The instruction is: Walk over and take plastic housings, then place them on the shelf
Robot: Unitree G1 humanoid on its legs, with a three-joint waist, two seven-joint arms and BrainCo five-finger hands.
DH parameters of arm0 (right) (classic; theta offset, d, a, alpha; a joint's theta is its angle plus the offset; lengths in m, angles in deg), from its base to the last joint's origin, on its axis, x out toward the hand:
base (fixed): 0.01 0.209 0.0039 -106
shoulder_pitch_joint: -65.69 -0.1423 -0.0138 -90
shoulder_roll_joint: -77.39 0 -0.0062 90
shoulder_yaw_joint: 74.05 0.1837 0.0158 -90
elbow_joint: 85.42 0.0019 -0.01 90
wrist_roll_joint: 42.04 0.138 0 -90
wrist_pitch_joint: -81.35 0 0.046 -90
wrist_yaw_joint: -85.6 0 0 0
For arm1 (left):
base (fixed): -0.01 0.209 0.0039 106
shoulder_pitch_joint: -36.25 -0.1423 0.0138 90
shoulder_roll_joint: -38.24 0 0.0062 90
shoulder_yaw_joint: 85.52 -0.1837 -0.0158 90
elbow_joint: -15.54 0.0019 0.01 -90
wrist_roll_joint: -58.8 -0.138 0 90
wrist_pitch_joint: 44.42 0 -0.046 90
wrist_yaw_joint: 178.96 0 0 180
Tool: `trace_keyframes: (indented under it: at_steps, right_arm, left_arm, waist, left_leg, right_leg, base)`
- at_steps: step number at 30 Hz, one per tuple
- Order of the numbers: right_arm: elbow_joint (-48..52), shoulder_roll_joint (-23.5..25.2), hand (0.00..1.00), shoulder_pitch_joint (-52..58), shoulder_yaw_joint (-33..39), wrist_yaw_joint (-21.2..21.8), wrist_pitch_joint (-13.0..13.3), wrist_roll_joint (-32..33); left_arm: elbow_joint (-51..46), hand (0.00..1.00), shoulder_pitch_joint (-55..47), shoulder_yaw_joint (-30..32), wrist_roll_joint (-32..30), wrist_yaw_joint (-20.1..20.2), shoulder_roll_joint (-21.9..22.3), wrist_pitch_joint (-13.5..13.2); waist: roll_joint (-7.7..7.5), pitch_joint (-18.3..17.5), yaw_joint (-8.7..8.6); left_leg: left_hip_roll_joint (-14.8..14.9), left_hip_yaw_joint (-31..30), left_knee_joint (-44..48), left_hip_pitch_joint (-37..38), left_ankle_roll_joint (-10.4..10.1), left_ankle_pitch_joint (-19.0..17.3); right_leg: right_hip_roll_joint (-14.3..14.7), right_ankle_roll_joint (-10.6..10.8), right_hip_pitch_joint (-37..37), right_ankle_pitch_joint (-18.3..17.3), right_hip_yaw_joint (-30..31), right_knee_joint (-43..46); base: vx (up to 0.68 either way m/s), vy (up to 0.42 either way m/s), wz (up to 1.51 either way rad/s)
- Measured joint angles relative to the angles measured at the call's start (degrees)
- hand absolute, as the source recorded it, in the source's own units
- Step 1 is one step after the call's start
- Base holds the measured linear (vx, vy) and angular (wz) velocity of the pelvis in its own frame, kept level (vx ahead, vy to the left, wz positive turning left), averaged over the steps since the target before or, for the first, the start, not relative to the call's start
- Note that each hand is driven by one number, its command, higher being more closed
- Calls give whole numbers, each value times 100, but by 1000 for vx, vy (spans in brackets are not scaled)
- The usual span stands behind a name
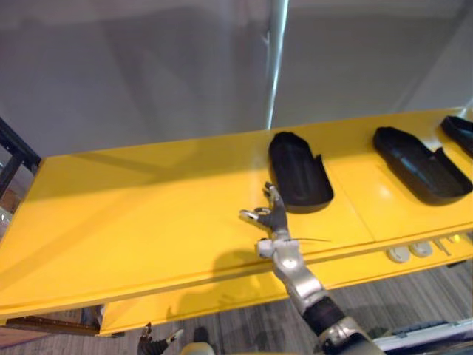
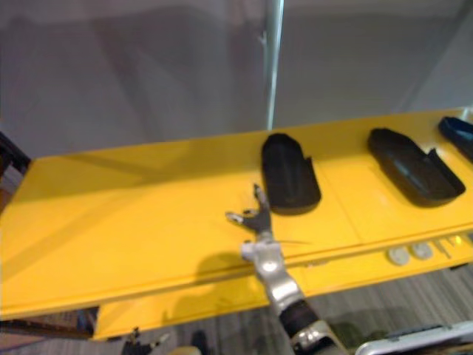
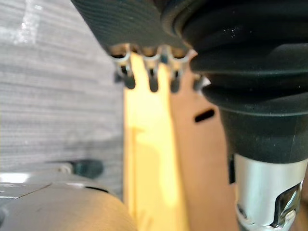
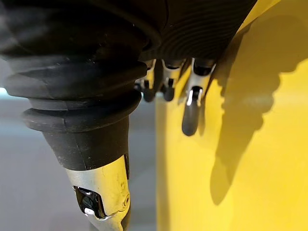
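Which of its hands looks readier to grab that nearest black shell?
The right. Its right hand hovers open over the yellow shelf, just beside the nearest black housing. The left hand hangs low, below the shelf's front edge.

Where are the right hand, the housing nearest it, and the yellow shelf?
right hand (image 1: 277,224), left eye view, on its palm.
plastic housing (image 1: 299,176), left eye view, on its middle.
yellow shelf (image 1: 133,214), left eye view, on bare top surface.

Yellow shelf (image 1: 148,214), 3 black housings (image 1: 298,171)
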Motion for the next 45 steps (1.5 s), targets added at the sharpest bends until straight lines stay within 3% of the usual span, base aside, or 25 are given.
trace_keyframes:
  at_steps: [17,36,45]
  right_arm:
    - [238,-1,0,250,-61,-19,40,68]
    - [371,-3,0,334,-5,-491,48,14]
    - [605,-38,0,327,-15,-275,59,16]
  left_arm:
    - [5,0,-3,-73,8,-25,-8,15]
    - [6,0,15,-186,9,-30,-14,9]
    - [8,0,60,-269,21,-26,-52,9]
  waist:
    - [28,19,-25]
    - [88,56,-24]
    - [133,124,-25]
  left_leg:
    - [33,82,0,104,-17,-33]
    - [30,80,0,104,-21,-35]
    - [48,92,38,-21,-11,-16]
  right_leg:
    - [13,-27,-5,-23,97,56]
    - [13,-21,-9,-30,99,72]
    - [11,-28,-231,-34,184,198]
  base:
    - [-5,-8,-3]
    - [2,-2,0]
    - [-3,1,-2]
